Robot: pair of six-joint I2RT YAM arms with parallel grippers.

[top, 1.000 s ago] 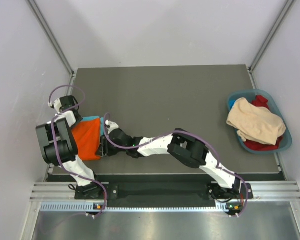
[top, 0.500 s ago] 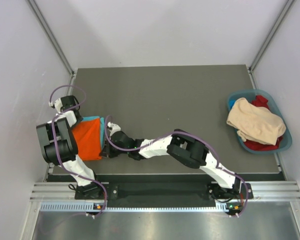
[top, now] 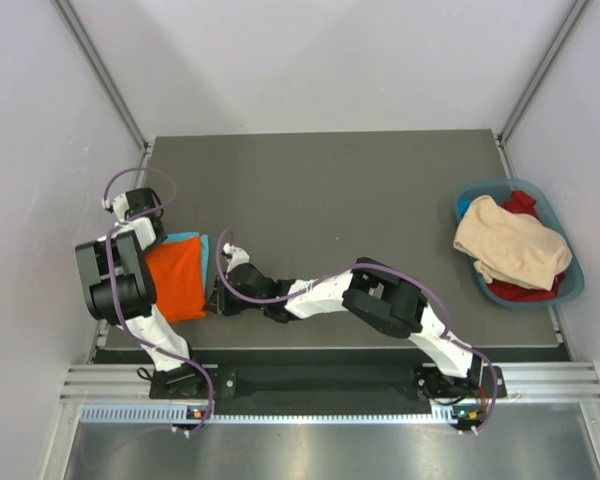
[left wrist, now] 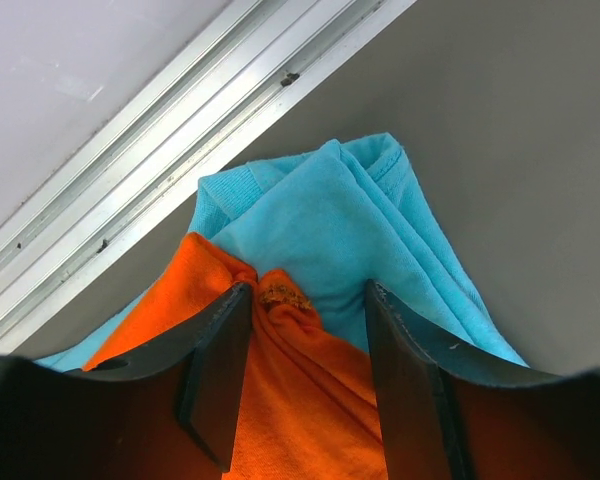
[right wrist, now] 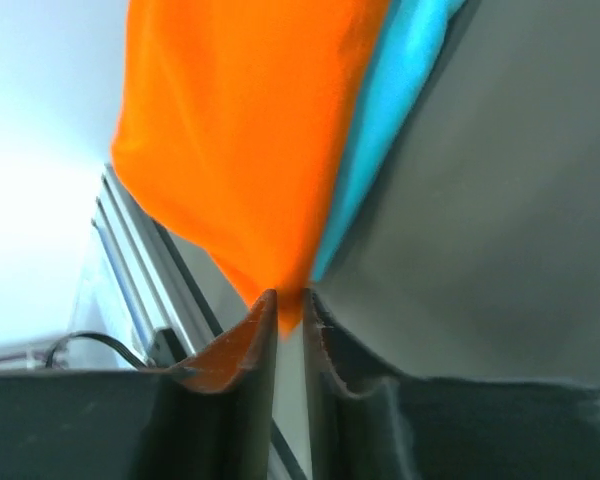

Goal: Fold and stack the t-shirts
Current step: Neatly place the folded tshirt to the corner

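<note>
The orange t-shirt (top: 174, 277) is laid on the turquoise t-shirt (top: 190, 240) at the table's (top: 330, 180) left edge, so the stack is apparently being squared. 1 corner is pinched in the nearly closed right gripper (right wrist: 288, 320); a far fold sits between the left gripper's (left wrist: 302, 330) parted fingers. Open tabletop is left rightward, toward the laundry basket (top: 570, 285).

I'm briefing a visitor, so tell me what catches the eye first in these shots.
The orange shirt at the table's near left corner, lying on a turquoise shirt, with both arms meeting there. The right gripper pinches its corner; the left gripper straddles a bunched fold. Next, the blue basket at the right edge, heaped with beige and red cloth.
</note>
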